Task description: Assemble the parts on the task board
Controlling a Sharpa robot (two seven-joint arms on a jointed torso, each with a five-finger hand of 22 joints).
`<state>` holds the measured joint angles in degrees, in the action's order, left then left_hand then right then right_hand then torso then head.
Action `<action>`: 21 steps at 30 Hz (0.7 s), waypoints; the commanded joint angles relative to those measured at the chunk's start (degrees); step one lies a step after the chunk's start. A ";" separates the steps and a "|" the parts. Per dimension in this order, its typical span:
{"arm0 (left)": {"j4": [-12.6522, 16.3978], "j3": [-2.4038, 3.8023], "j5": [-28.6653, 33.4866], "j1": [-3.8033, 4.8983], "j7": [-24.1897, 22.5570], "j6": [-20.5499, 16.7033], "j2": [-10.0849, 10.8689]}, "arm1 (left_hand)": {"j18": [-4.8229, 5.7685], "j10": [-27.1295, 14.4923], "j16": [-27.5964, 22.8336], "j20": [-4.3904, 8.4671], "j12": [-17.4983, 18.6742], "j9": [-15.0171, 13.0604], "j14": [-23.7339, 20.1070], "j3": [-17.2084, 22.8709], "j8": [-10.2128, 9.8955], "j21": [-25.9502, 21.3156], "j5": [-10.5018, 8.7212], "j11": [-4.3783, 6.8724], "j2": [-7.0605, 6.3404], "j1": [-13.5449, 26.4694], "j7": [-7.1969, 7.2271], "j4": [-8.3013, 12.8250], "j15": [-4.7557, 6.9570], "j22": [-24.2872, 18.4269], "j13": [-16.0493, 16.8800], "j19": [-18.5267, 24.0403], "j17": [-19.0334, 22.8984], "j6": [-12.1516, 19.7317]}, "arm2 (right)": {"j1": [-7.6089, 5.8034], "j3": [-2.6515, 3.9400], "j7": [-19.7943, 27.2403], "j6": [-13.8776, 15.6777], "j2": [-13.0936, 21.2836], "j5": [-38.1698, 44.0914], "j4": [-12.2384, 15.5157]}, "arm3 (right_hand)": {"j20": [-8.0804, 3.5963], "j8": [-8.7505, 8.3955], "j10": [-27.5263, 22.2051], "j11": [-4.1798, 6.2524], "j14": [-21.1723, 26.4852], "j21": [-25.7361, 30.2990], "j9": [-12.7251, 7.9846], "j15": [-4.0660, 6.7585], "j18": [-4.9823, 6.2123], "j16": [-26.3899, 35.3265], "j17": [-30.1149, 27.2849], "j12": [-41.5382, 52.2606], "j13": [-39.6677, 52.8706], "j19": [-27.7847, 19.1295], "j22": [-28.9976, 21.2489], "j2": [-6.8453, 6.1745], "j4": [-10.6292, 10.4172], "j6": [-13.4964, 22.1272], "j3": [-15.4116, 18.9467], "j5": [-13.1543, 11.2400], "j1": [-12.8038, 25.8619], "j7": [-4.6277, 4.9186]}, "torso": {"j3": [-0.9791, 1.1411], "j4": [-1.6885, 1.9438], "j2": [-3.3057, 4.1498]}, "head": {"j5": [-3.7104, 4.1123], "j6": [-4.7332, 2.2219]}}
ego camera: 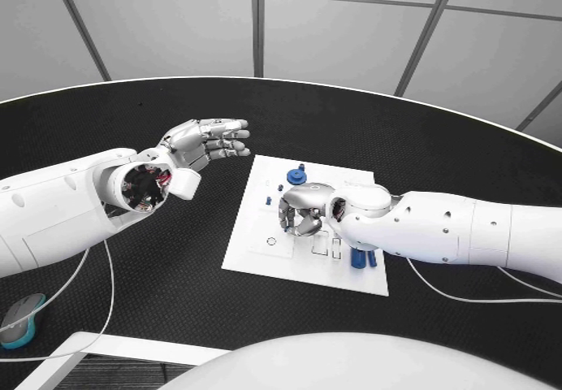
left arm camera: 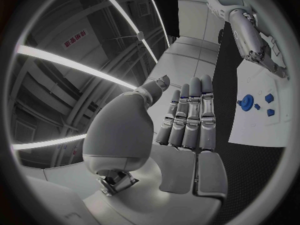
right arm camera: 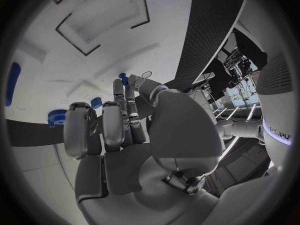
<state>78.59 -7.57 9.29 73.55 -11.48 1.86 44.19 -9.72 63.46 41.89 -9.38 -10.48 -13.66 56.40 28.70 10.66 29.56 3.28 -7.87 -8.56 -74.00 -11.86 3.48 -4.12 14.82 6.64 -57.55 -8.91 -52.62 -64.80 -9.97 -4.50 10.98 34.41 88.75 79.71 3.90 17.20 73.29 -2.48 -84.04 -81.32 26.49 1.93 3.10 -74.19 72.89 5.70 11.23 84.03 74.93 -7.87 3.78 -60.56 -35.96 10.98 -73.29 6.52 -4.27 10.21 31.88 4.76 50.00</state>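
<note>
Left hand (ego camera: 209, 140), fingers extended and holding nothing, waits beside the board (ego camera: 260, 246), seemingly to leave room, while the right hand (ego camera: 307, 209), fingers curled and its contents impossible to tell, hovers over mid-board, with the round blue part (ego camera: 296, 175) standing just beyond it.

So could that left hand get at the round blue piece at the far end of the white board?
Probably yes: the left hand hovers open beside the board, with bare table between it and the round blue piece.
</note>
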 commanded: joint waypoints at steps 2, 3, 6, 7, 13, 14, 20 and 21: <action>-0.01 0.00 0.00 0.00 0.06 0.04 0.01 | -0.59 -0.37 -0.20 -0.16 -0.33 0.07 0.01 -0.34 -0.22 -0.15 -0.22 -0.15 0.12 -0.48 0.00 -0.13 -0.38 -0.11 -0.10 -0.41 -0.08 0.20 | 0.01 -0.01 -0.11 -0.07 -0.16 0.00 -0.12 | -0.44 0.25 0.43 -0.12 -3.18 -0.12 0.11 0.17 -0.95 0.33 -0.05 -0.20 -0.02 3.34 7.41 0.51 -0.06 0.30 -0.01 0.35 0.01 0.19 | -0.02 0.04 0.04 | 0.03 0.00; -0.01 0.00 0.00 0.00 0.08 0.05 0.01 | -0.59 -0.37 -0.20 -0.16 -0.33 0.07 0.01 -0.34 -0.22 -0.15 -0.22 -0.15 0.12 -0.48 0.00 -0.13 -0.38 -0.11 -0.10 -0.41 -0.08 0.20 | 0.01 -0.01 -0.16 -0.13 -0.21 0.00 -0.17 | -0.44 0.25 0.43 -0.12 -3.18 -0.12 0.11 0.17 -0.95 0.33 -0.05 -0.20 -0.02 3.34 7.41 0.51 -0.06 0.30 -0.01 0.35 0.01 0.19 | -0.03 0.03 0.04 | 0.02 0.00; 0.00 0.00 0.00 0.00 0.12 0.07 0.02 | -0.59 -0.37 -0.20 -0.16 -0.33 0.07 0.01 -0.34 -0.22 -0.15 -0.22 -0.15 0.12 -0.48 0.00 -0.13 -0.38 -0.11 -0.10 -0.41 -0.08 0.20 | 0.02 -0.01 -0.28 -0.22 -0.32 0.00 -0.28 | -0.44 0.25 0.43 -0.12 -3.18 -0.12 0.11 0.17 -0.95 0.33 -0.05 -0.20 -0.02 3.34 7.41 0.51 -0.06 0.30 -0.01 0.35 0.01 0.19 | -0.04 0.02 0.03 | -0.01 0.00; 0.00 0.00 0.00 0.00 0.14 0.08 0.02 | -0.59 -0.37 -0.20 -0.16 -0.33 0.07 0.01 -0.34 -0.22 -0.15 -0.22 -0.15 0.12 -0.48 0.00 -0.13 -0.38 -0.11 -0.10 -0.41 -0.08 0.20 | 0.02 -0.01 -0.33 -0.27 -0.38 0.00 -0.31 | -0.44 0.25 0.43 -0.12 -3.18 -0.12 0.11 0.17 -0.95 0.33 -0.05 -0.20 -0.02 3.34 7.41 0.51 -0.06 0.30 -0.01 0.35 0.01 0.19 | -0.04 0.00 0.05 | -0.05 0.00; -0.01 0.00 0.00 0.01 0.22 0.19 -0.04 | -0.58 -0.40 -0.22 -0.18 -0.36 0.08 0.00 -0.40 -0.22 -0.20 -0.22 -0.17 0.14 -0.42 -0.01 -0.19 -0.40 -0.15 -0.10 -0.42 -0.10 0.21 | 0.03 -0.01 -0.61 -0.58 -0.66 0.00 -0.55 | -0.44 0.25 0.43 -0.12 -3.18 -0.12 0.11 0.17 -0.95 0.33 -0.05 -0.20 -0.02 3.34 7.41 0.51 -0.06 0.30 -0.01 0.35 0.01 0.19 | 0.00 0.01 0.03 | 0.03 0.00; -0.01 0.00 0.00 0.01 0.24 0.22 -0.04 | -0.58 -0.40 -0.22 -0.18 -0.36 0.08 0.00 -0.40 -0.22 -0.20 -0.22 -0.17 0.14 -0.42 -0.01 -0.19 -0.40 -0.15 -0.10 -0.42 -0.10 0.21 | 0.03 -0.01 -0.70 -0.66 -0.69 0.00 -0.61 | -0.43 0.25 0.43 -0.14 -3.17 0.01 0.15 0.15 -0.92 0.38 -0.13 -0.25 -0.01 3.30 7.30 0.57 -0.07 0.35 -0.02 0.39 0.01 0.21 | 0.00 0.01 0.03 | 0.02 0.00; -0.03 0.00 0.00 0.01 0.35 0.30 -0.03 | -0.58 -0.40 -0.22 -0.18 -0.36 0.08 0.00 -0.40 -0.22 -0.20 -0.22 -0.17 0.14 -0.42 -0.01 -0.19 -0.40 -0.15 -0.10 -0.42 -0.10 0.21 | 0.03 -0.01 -0.92 -0.61 -0.70 0.01 -0.81 | -0.39 0.16 0.24 -0.23 -3.08 0.36 0.23 0.09 -0.83 0.68 -0.52 -0.46 -0.04 3.17 6.99 0.57 -0.05 0.64 -0.03 0.45 0.02 0.31 | 0.01 -0.01 0.00 | 0.03 0.00; -0.03 0.00 0.00 0.01 0.37 0.31 -0.02 | -0.58 -0.40 -0.22 -0.18 -0.36 0.08 0.00 -0.40 -0.22 -0.20 -0.22 -0.17 0.14 -0.42 -0.01 -0.19 -0.40 -0.15 -0.10 -0.42 -0.10 0.21 | 0.03 -0.01 -0.89 -0.50 -0.70 0.01 -0.83 | -0.36 0.07 0.09 -0.31 -3.03 0.59 0.27 0.04 -0.78 0.79 -0.68 -0.61 -0.06 3.09 6.80 0.55 -0.03 0.86 -0.03 0.47 0.03 0.39 | 0.03 -0.02 0.02 | 0.06 0.00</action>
<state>78.56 -7.57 9.29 73.55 -11.12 2.17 44.17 -9.72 63.47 41.90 -9.58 -10.48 -13.67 56.40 28.54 10.66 29.56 3.28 -7.87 -8.56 -74.00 -11.86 3.32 -4.12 14.76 6.60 -57.75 -8.96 -52.62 -64.77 -9.98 -5.42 10.41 33.71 88.76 78.89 3.90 17.21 73.25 -2.52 -84.04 -80.97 26.63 1.93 3.10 -73.70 72.28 5.24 11.21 84.03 74.92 -7.87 3.77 -59.92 -35.97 11.22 -73.29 6.77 -4.28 10.21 31.92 4.78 50.00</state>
